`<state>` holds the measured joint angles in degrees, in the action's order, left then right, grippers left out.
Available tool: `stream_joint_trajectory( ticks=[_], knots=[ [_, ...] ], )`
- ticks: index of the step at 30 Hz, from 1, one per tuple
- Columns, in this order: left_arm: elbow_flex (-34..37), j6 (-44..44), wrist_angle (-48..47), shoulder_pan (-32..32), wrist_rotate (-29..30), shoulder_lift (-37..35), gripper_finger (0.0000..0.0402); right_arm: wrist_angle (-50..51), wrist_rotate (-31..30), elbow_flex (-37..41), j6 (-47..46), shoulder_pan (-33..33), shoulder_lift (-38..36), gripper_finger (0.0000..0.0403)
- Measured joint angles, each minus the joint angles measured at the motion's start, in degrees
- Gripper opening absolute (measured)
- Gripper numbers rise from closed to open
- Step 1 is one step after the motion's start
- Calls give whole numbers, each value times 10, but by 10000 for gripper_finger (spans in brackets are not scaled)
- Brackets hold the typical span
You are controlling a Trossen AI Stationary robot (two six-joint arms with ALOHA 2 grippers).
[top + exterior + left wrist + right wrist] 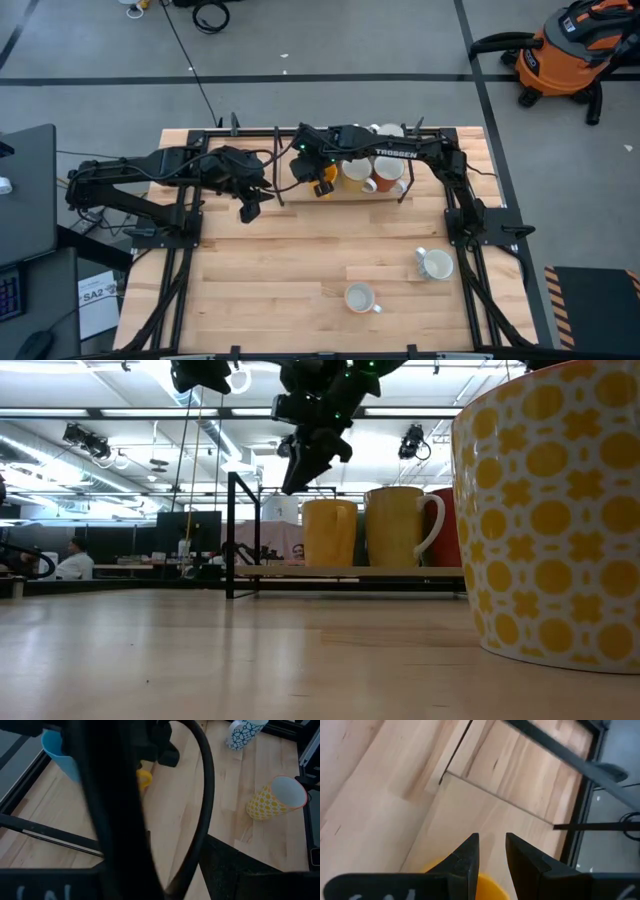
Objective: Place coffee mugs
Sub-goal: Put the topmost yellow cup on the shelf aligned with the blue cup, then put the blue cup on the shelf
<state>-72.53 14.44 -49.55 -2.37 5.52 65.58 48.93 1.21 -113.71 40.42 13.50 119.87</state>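
A low wooden shelf (340,195) at the table's far side bears a plain yellow mug (328,532), a second yellow mug (395,527) and an orange-red mug (447,527), each standing on its base. My right gripper (492,851) hangs just above the plain yellow mug's rim (487,887), its fingers a narrow gap apart, touching nothing. It also shows in the high view (322,180). My left gripper (250,208) waits left of the shelf. A yellow-patterned mug (360,297) and a blue-patterned mug (435,263) stand on the table near the front right. A blue mug (57,750) shows in the left wrist view.
A black metal frame (232,535) stands around the shelf. White mugs (388,130) sit at the far edge behind the right arm. The yellow-patterned mug stands close to the low camera (550,510). Bare wood (260,280) lies at the table's front left.
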Motion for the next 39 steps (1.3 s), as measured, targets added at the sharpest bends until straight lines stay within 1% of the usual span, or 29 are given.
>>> stream_joint_trajectory(
  ticks=[8, 15, 25, 27, 31, 35, 39],
  knots=[
    [0, 0, 0, 0, 0, 0, 164, 0, -3, 26, 1, 0, 0, 102],
    [0, 0, 0, 0, 0, 0, 164, 16, -50, 26, 2, 2, 0, 102],
    [0, 0, 0, 0, 0, 0, 164, 38, -51, 22, 2, 5, -3, 102],
    [0, 0, 0, 0, 0, 0, 164, 47, -43, 9, 2, 2, -3, 102],
    [0, 0, 0, 0, 0, 0, 164, 64, -38, -41, 3, -6, -4, 102],
    [0, 0, 2, 0, 1, 0, 164, 112, -37, -103, 3, -12, -4, 102],
    [0, 0, 0, 0, 0, 0, 164, 184, -37, -181, -9, -19, -4, 102]
  ],
)
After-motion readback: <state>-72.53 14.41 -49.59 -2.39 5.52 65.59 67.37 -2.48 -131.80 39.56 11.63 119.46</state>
